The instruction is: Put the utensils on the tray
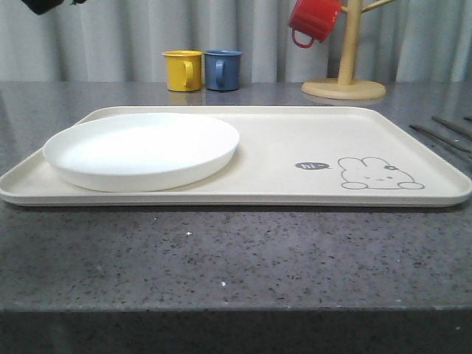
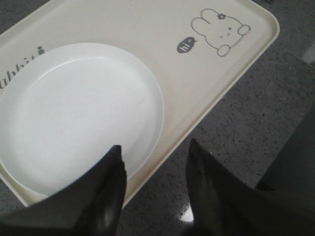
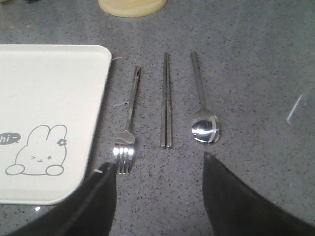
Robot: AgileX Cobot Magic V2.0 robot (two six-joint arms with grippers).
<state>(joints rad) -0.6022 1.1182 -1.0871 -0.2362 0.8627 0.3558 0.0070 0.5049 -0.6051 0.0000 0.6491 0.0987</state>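
Fingers (image 2: 110,189) of my left gripper (image 2: 156,169) stand partly open with nothing between them, hovering over the near edge of the tray (image 2: 147,29), where the round white plate (image 2: 74,108) sits on the tray's left part. My right gripper (image 3: 160,189) is likewise partly open and empty, its dark fingers (image 3: 231,196) poised above the grey speckled table (image 3: 256,73). Just beyond them, on the table beside the tray's right edge, the utensils lie side by side and apart from one another: fork (image 3: 129,118) nearest the tray, chopsticks (image 3: 166,101) in the middle, spoon (image 3: 202,103) farthest out. None rests on the tray. In the front view I see the tray (image 1: 295,140) bearing the plate (image 1: 140,151) at left and the rabbit drawing (image 1: 380,175) at right; behind it stand a yellow mug (image 1: 182,70), a blue mug (image 1: 223,69), and a wooden mug stand (image 1: 346,59) holding a red mug (image 1: 313,21).
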